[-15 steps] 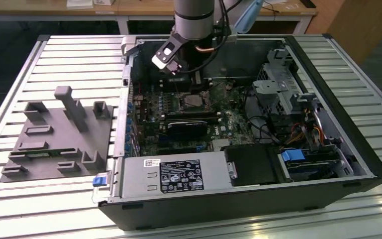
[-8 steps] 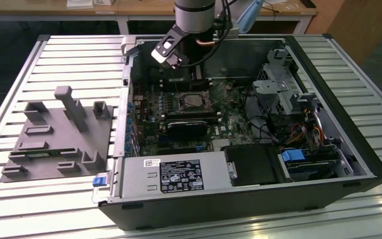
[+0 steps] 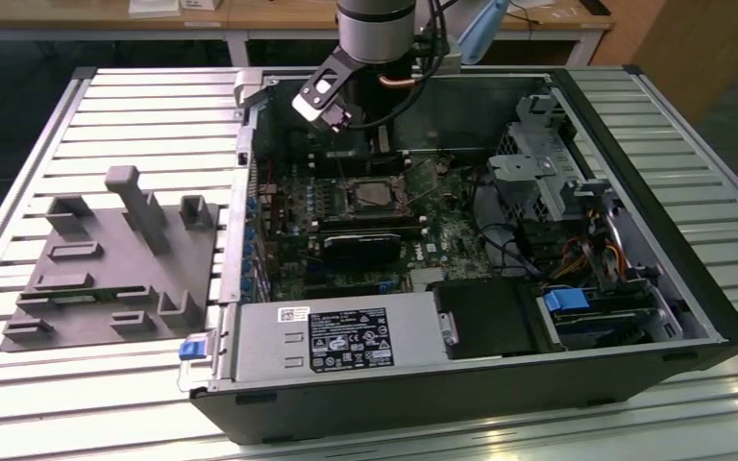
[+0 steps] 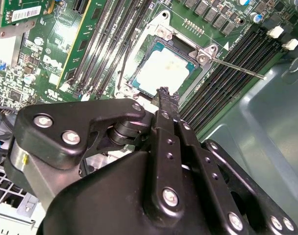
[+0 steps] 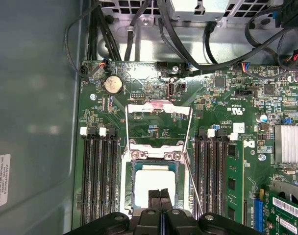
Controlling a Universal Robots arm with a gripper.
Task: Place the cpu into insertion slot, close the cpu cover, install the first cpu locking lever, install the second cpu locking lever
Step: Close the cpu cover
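Observation:
The cpu (image 5: 150,179) (image 4: 163,72) lies flat in the insertion slot (image 3: 372,194), its pale metal top showing in both wrist views. My gripper (image 5: 159,194) (image 4: 162,92) (image 3: 376,149) hangs just above the chip's edge, shut with nothing between its fingers. The cpu cover (image 5: 159,105) looks swung open on its hinge (image 5: 154,155), tilted back from the chip, with the board showing through its window. One thin locking lever (image 5: 194,188) (image 4: 237,66) runs along the socket's side, its free end out over the memory slots.
The open computer case (image 3: 676,240) lies on a slatted table. Memory slots (image 5: 100,181) flank the socket, and a case wall (image 5: 36,122) stands close beside them. Cables (image 5: 188,44) run past the board's edge. A grey fixture (image 3: 112,259) sits at the exterior view's left.

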